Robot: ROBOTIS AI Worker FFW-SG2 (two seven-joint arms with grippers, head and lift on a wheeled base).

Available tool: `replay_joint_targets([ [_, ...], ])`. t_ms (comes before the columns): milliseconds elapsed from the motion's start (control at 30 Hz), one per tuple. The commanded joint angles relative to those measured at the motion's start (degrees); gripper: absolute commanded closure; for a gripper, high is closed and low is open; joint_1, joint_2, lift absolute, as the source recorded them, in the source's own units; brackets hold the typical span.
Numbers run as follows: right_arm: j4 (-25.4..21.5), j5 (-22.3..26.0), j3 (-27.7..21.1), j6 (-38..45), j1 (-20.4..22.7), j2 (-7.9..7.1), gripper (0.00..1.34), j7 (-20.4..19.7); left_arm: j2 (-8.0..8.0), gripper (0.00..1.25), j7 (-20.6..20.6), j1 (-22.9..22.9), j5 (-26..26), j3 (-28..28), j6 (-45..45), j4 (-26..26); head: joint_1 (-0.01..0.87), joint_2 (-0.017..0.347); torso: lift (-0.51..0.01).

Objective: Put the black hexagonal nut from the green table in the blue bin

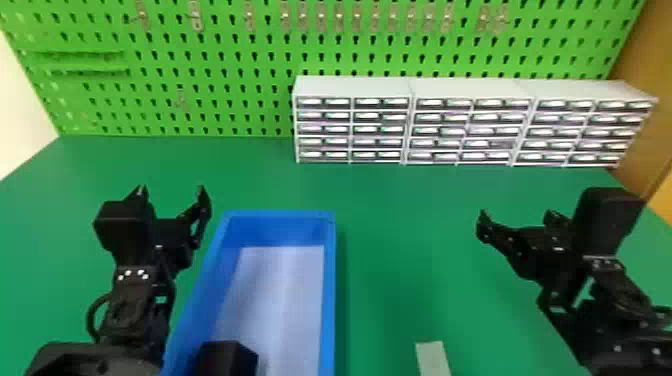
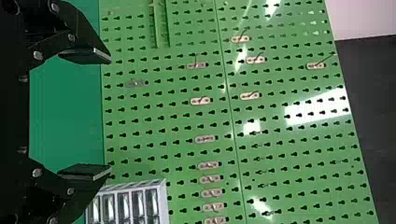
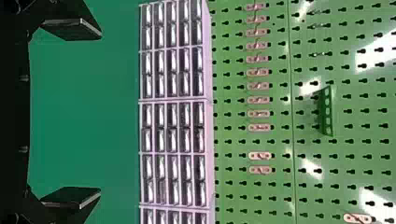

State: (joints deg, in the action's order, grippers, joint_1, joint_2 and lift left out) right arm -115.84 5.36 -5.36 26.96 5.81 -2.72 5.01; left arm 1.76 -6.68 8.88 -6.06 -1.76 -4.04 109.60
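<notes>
The blue bin [image 1: 330, 280] stands on the green table [image 1: 390, 240], its floor pale. At the bottom edge, over the bin's near end, is a black faceted block [image 1: 227, 357]; whether it is the hexagonal nut, I cannot tell. My left gripper [image 1: 171, 189] is just left of the bin's far end, open with nothing between its fingers. Well to the right of the bin, above the table, my right gripper [image 1: 516, 215] is open too. Both face the pegboard: the left gripper [image 2: 111, 114] and the right gripper [image 3: 100, 113] have widely parted, empty fingers in their wrist views.
White drawer cabinets [image 1: 350, 86] line the table's back right, in front of a green pegboard [image 1: 225, 65] with hooks. A pale flat strip [image 1: 433, 357] lies at the near edge, right of the bin. A broad stretch of table separates the bin from my right arm.
</notes>
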Motion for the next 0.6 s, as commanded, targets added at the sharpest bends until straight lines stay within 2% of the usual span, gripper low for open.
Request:
replay_joint_targets([
  [0,-0.09,0.0,0.0,0.02,0.0,0.0,0.12,0.0,0.0,0.42,0.0,0.0,0.0,0.09,0.0,0.09,0.657,0.057,-0.095],
  [567,-0.79,-0.09,-0.18,0.38,0.08,0.0,0.12,0.0,0.0,0.42,0.0,0.17,0.09,0.26,0.0,0.26,0.657,0.057,-0.095],
])
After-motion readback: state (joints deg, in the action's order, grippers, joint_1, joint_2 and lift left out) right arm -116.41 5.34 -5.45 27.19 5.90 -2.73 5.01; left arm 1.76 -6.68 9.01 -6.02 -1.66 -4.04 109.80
